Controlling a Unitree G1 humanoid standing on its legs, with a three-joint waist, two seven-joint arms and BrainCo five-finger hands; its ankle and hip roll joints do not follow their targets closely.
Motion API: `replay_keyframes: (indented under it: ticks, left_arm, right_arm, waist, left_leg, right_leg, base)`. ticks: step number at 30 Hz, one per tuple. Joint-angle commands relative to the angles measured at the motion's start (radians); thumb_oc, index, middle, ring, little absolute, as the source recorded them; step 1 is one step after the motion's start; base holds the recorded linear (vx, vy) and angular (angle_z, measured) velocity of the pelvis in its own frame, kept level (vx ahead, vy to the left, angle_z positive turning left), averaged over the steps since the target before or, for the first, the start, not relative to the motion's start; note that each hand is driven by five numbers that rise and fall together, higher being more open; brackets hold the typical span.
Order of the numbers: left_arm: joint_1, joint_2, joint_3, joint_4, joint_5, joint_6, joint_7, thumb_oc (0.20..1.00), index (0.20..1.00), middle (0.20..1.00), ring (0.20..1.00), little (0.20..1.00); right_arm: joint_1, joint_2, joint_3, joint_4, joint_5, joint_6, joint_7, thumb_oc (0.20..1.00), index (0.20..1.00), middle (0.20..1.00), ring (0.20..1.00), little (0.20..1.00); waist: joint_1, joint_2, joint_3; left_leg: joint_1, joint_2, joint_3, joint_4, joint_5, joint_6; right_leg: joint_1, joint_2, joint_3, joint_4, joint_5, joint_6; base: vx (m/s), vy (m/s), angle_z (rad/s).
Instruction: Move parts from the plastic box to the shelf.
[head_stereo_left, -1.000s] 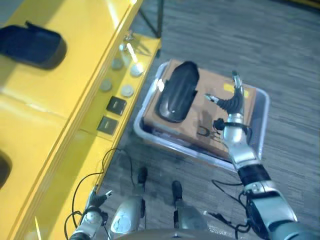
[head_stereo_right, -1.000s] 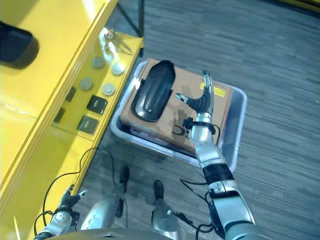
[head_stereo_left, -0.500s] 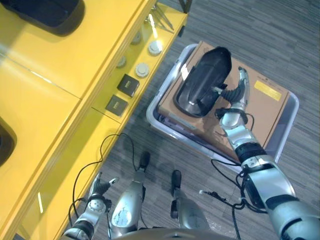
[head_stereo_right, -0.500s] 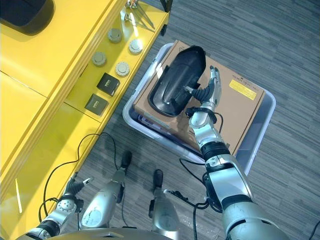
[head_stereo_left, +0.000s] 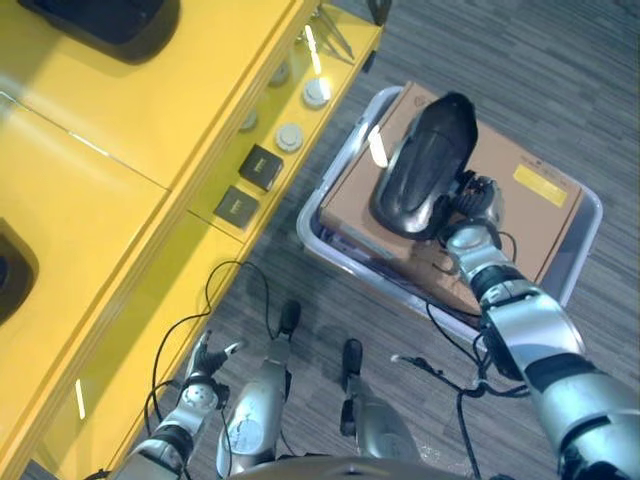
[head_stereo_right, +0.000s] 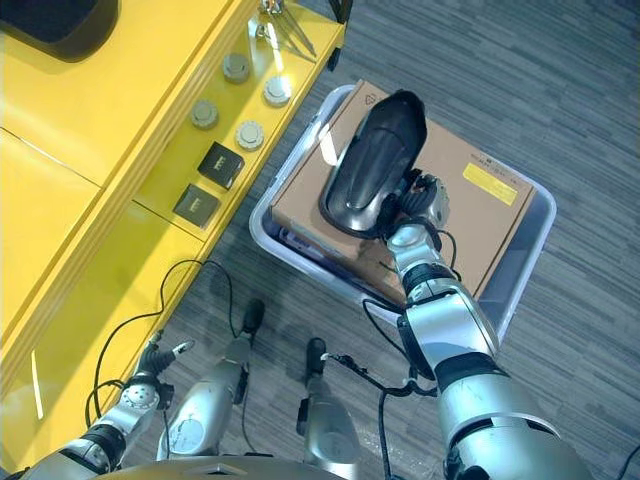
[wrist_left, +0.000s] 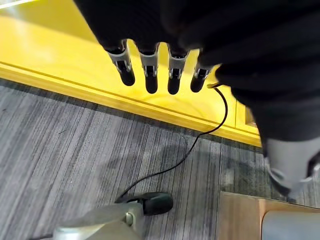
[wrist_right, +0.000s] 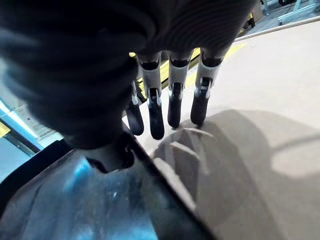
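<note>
A black curved shell part (head_stereo_left: 422, 160) lies on a brown cardboard box (head_stereo_left: 535, 215) inside the clear plastic box (head_stereo_left: 312, 238) on the floor. My right hand (head_stereo_left: 472, 203) is at the part's right edge. In the right wrist view its thumb presses on the black part (wrist_right: 75, 200) and its fingers (wrist_right: 173, 107) reach down past the rim over the cardboard (wrist_right: 260, 125), about to pinch that edge. My left hand (head_stereo_left: 207, 366) hangs low by the foot of the yellow shelf (head_stereo_left: 150, 120); its fingers (wrist_left: 150, 75) are straight and hold nothing.
Two more black parts lie on the shelf, one at the top (head_stereo_left: 105, 18) and one at the left edge (head_stereo_left: 10, 272). Grey round caps (head_stereo_left: 290, 135) and black square blocks (head_stereo_left: 260, 167) sit on its lower ledge. Grey carpet surrounds the box.
The camera has shifted. My right hand, earlier with straight fingers over the cardboard, has moved to the part's right edge and is closing on it. The left hand stays low.
</note>
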Motion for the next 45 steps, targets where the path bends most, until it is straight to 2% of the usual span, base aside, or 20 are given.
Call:
replay_keyframes:
  ticks: [1,6,9,10,11,18,19,23,26,30,38,45]
  left_arm:
    - [0.006,-0.001,-0.017,0.011,-0.013,-0.015,0.002,1.0,1.0,1.0,1.0,1.0]
    - [0.02,0.029,-0.007,-0.087,-0.011,-0.026,-0.006,1.0,1.0,1.0,1.0,1.0]
    - [0.022,0.071,-0.012,-0.236,0.001,-0.04,-0.015,1.0,1.0,1.0,1.0,1.0]
    - [0.006,0.102,-0.017,-0.337,-0.005,-0.055,-0.036,1.0,1.0,1.0,1.0,1.0]
    - [0.007,0.103,-0.017,-0.339,-0.005,-0.054,-0.036,1.0,1.0,1.0,1.0,1.0]
    - [-0.022,0.181,0.022,-0.651,-0.135,-0.058,-0.148,1.0,1.0,1.0,1.0,1.0]
    - [-0.021,0.182,0.021,-0.653,-0.136,-0.057,-0.149,1.0,1.0,1.0,1.0,1.0]
    - [-0.021,0.182,0.035,-0.79,-0.245,-0.051,-0.206,1.0,1.0,1.0,1.0,1.0]
    - [-0.028,0.159,0.009,-0.866,-0.381,-0.036,-0.266,1.0,1.0,1.0,1.0,1.0]
    - [-0.094,0.138,-0.04,-0.941,-0.461,-0.022,-0.294,1.0,1.0,1.0,1.0,1.0]
    - [-0.201,0.106,-0.118,-0.983,-0.574,-0.005,-0.316,1.0,1.0,1.0,1.0,1.0]
    - [-0.242,0.077,-0.187,-1.014,-0.671,0.026,-0.328,1.0,1.0,1.0,1.0,1.0]
  right_arm:
    - [0.084,0.02,0.031,-0.018,0.045,-0.006,0.057,0.2,0.2,0.2,0.2,0.2]
    - [0.152,-0.033,-0.008,-0.099,0.067,-0.021,0.045,0.2,0.2,0.2,0.2,0.2]
    - [0.189,-0.106,-0.038,-0.215,0.049,-0.034,0.019,0.2,0.2,0.2,0.2,0.2]
    - [0.219,-0.167,-0.049,-0.262,0.027,-0.046,0.022,0.2,0.2,0.2,0.2,0.2]
    - [0.22,-0.168,-0.05,-0.262,0.027,-0.046,0.022,0.2,0.2,0.2,0.2,0.2]
    - [0.34,-0.313,-0.107,-0.675,-0.234,-0.012,-0.003,0.2,0.2,0.2,0.2,0.2]
    - [0.344,-0.313,-0.11,-0.68,-0.236,-0.01,-0.003,0.2,0.2,0.2,0.2,0.2]
    - [0.439,-0.342,-0.185,-0.942,-0.381,-0.003,0.001,0.2,0.2,0.2,0.2,0.2]
    - [0.51,-0.344,-0.236,-1.098,-0.485,-0.007,0.013,0.2,0.2,0.2,0.2,0.2]
    - [0.554,-0.353,-0.26,-1.26,-0.593,-0.015,0.028,0.2,0.2,0.2,0.2,0.2]
    - [0.575,-0.34,-0.236,-1.395,-0.65,-0.032,0.064,0.2,0.2,0.2,0.2,0.2]
    - [0.564,-0.317,-0.183,-1.473,-0.688,-0.043,0.081,0.2,0.2,0.2,0.2,0.2]
  waist:
    - [0.019,0.012,-0.067]
    - [0.002,-0.001,-0.092]
    - [-0.012,-0.006,-0.105]
    - [-0.02,-0.008,-0.116]
    - [-0.02,-0.007,-0.115]
    - [-0.065,-0.016,-0.168]
    - [-0.064,-0.016,-0.167]
    - [-0.084,-0.022,-0.204]
    - [-0.098,-0.029,-0.242]
    - [-0.115,-0.037,-0.278]
    - [-0.134,-0.044,-0.32]
    - [-0.139,-0.043,-0.33]
  left_leg:
    - [0.015,0.056,0.047,0.004,-0.115,-0.043]
    - [0.041,0.064,0.049,0.005,-0.126,-0.044]
    - [0.057,0.069,0.056,0.006,-0.131,-0.046]
    - [0.067,0.072,0.059,0.005,-0.133,-0.049]
    - [0.068,0.072,0.058,0.005,-0.133,-0.049]
    - [0.125,0.087,0.08,0.003,-0.144,-0.053]
    - [0.126,0.087,0.08,0.003,-0.145,-0.053]
    - [0.16,0.095,0.097,0.007,-0.147,-0.052]
    - [0.203,0.103,0.109,0.007,-0.16,-0.051]
    - [0.243,0.111,0.123,0.007,-0.173,-0.051]
    - [0.283,0.121,0.133,0.007,-0.185,-0.052]
    - [0.298,0.123,0.133,0.005,-0.187,-0.05]
  right_leg:
    - [-0.055,-0.085,0.026,-0.004,0.02,0.059]
    - [-0.031,-0.081,0.023,-0.002,0.007,0.056]
    - [-0.017,-0.079,0.021,0.001,0.0,0.054]
    - [-0.005,-0.078,0.016,0.004,-0.007,0.053]
    - [-0.004,-0.078,0.015,0.004,-0.007,0.052]
    - [0.037,-0.068,0.021,0.015,-0.029,0.045]
    - [0.038,-0.068,0.022,0.015,-0.029,0.045]
    - [0.062,-0.06,0.033,0.023,-0.037,0.041]
    - [0.097,-0.054,0.043,0.025,-0.049,0.038]
    - [0.128,-0.048,0.056,0.029,-0.06,0.036]
    - [0.161,-0.041,0.066,0.035,-0.071,0.032]
    - [0.178,-0.037,0.063,0.035,-0.075,0.03]
  base:
    - [0.0,0.0,0.0]
    - [0.01,-0.032,0.02]
    - [-0.01,-0.029,0.0]
    - [-0.01,-0.039,-0.01]
    - [-0.02,-0.044,0.0]
    - [0.01,-0.02,-0.02]
    - [0.03,-0.047,-0.07]
    - [0.02,-0.043,-0.16]
    - [0.07,-0.054,-0.13]
    - [0.05,-0.043,-0.17]
    - [0.02,-0.014,-0.06]
    - [0.0,0.0,0.0]
